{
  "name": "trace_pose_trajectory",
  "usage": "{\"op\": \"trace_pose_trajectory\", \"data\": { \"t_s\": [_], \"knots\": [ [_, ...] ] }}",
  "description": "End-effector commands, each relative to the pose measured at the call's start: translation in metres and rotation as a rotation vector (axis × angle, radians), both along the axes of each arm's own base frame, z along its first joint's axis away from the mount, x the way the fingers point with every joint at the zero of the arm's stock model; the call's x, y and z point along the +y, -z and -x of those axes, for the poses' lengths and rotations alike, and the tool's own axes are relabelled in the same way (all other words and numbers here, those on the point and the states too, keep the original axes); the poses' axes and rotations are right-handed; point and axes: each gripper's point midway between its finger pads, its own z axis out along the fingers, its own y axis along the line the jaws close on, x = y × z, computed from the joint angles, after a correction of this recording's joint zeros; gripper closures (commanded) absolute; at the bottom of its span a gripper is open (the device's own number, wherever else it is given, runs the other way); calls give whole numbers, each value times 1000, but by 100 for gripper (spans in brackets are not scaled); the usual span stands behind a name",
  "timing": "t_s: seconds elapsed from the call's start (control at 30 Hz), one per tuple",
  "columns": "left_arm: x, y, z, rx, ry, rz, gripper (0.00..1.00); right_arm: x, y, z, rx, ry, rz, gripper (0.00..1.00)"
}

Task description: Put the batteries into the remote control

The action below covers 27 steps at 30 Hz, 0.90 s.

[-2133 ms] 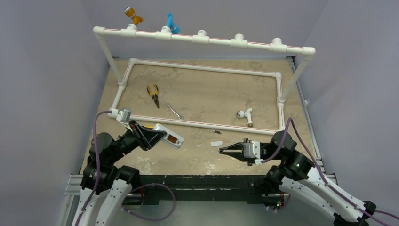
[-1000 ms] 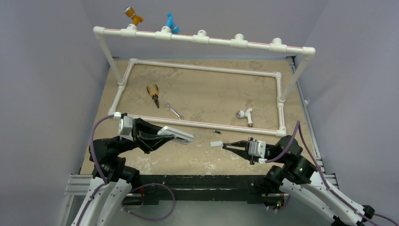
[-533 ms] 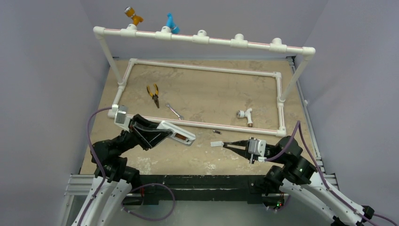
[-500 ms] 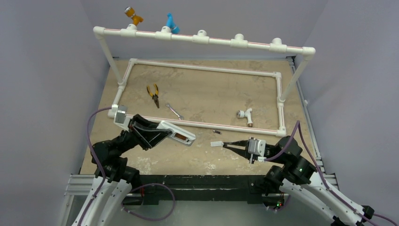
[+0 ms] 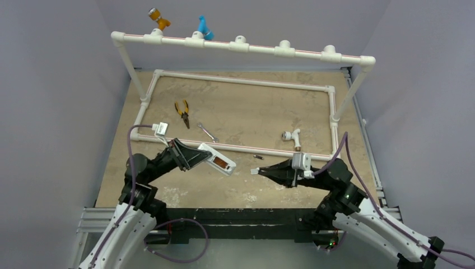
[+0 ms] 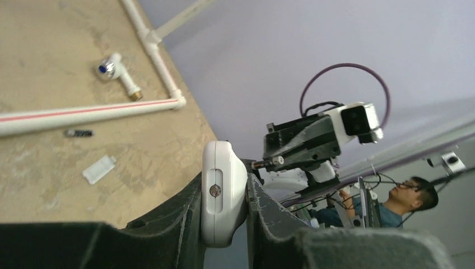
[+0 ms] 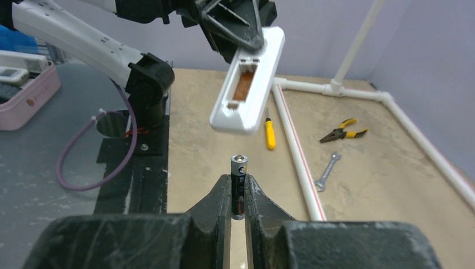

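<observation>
Arms close in for the first insertion: the left hand [image 5: 199,157], clamped on the remote control [image 5: 219,163], has carried the white handset in from the left toward the lower centre of the overhead view. It holds the handset clear of the table [image 5: 252,106], with the open compartment [image 7: 244,85] tipped toward the other arm. The right hand [image 5: 261,173] has shifted only slightly over the last two seconds. Its fingers are pinched on a battery [image 7: 238,188] that stands upright between them, capped end up, just below the remote's near end in the right wrist view. The compartment looks empty, showing only a coppery lining. A second battery [image 5: 258,157] lies on the table at the centre of the overhead view, just on the near side of the white pipe [image 5: 241,148]. The small white cover [image 6: 99,170] lies close by. The narrowing gap suggests the first cell is about to go in. Neither is seated yet, and the held battery will probably need tilting to lie along the slot.
</observation>
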Motion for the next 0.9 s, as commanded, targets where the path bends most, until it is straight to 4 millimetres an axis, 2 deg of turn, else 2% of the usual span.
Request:
{"op": "trace_pose_trajectory", "data": {
  "t_s": [0.0,0.13,0.3,0.43,0.6,0.73,0.87],
  "knots": [
    [-8,61,-23,246,-42,-107,100,18,-13,-16,229,30,-79,100],
    [-26,91,-21,318,-19,-137,100,27,-2,-36,378,122,-26,100],
    [-35,111,-21,371,-29,-152,100,35,1,-38,424,127,-27,100],
    [-37,115,-24,396,-33,-162,100,46,11,-34,445,146,5,100],
    [-40,117,-26,419,-36,-168,100,79,23,-13,427,134,68,100],
    [-41,116,-24,423,-27,-163,100,94,36,-19,444,198,67,100],
    [-41,116,-21,427,-23,-160,100,98,43,-32,440,276,69,100]
  ]
}}
